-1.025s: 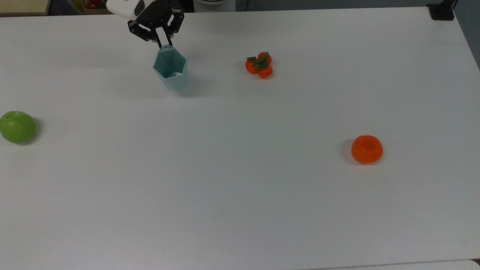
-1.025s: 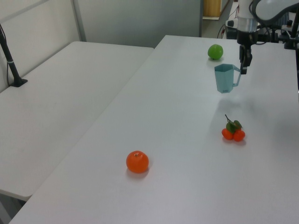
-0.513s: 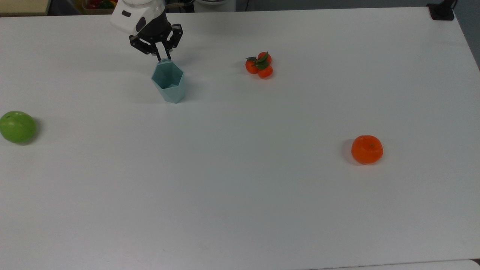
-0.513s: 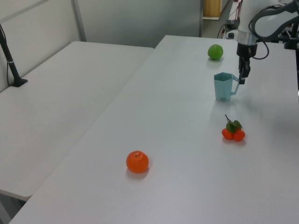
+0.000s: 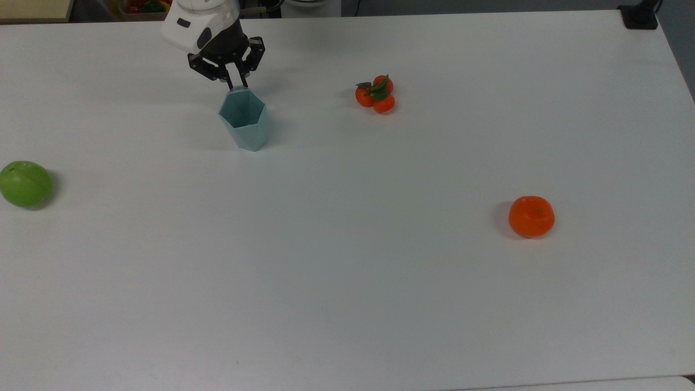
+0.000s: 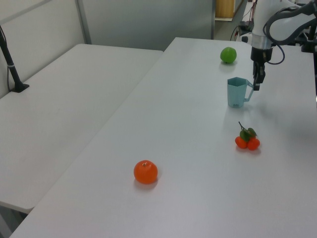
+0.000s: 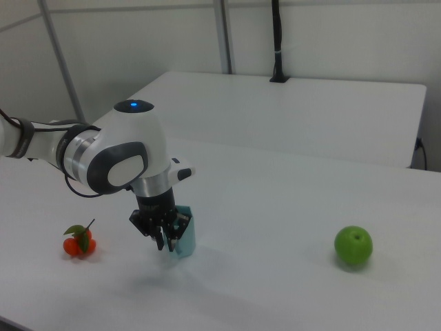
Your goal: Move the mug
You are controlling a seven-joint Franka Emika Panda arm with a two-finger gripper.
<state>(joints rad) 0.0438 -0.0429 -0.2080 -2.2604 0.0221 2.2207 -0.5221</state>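
The pale teal faceted mug [image 5: 243, 119] stands upright on the white table [image 5: 347, 271], in the top view's upper left. Its flat handle points toward the arm. My gripper [image 5: 237, 85] comes down from above and is opening at that handle. In the left view the mug [image 6: 237, 93] sits at the far right, with the gripper [image 6: 256, 85] at its right side. In the right view the gripper [image 7: 167, 245] hides most of the mug [image 7: 186, 238].
A green apple [image 5: 24, 183] lies at the top view's left edge. A cluster of small tangerines with leaves [image 5: 376, 95] sits to the right of the mug, and one orange [image 5: 531, 216] lies further right. A second white table [image 6: 64, 99] adjoins in the left view.
The mug came down from a tilted, lifted pose onto the table and now stands upright. In the last half second it and the gripper hardly moved.
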